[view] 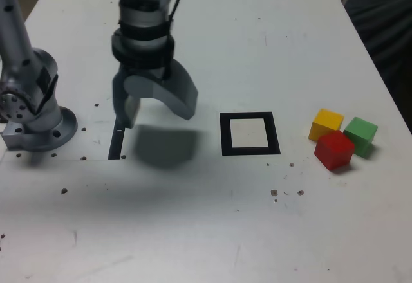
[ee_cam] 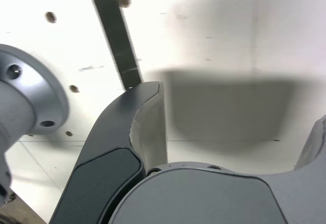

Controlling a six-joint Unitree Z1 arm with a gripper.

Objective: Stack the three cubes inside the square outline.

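Three cubes sit together at the exterior view's right: a yellow cube [view: 326,123], a green cube [view: 361,135] and a red cube [view: 334,149] in front of them, touching or nearly so. The square outline [view: 250,133], black with a white centre, lies on the white table [view: 257,32] left of the cubes with nothing in it. My gripper [view: 158,110] hangs open above the table, well left of the outline, holding nothing. In the wrist view the gripper [ee_cam: 239,127] shows wide-spread fingers [ee_cam: 147,127] over bare table; no cube appears there.
The arm's round metal base [view: 38,125] stands at the exterior view's left. A narrow black strip [view: 116,143] lies beside it, also seen as the black strip [ee_cam: 117,40] in the wrist view. Small screw holes dot the table. The table's right edge runs close past the cubes.
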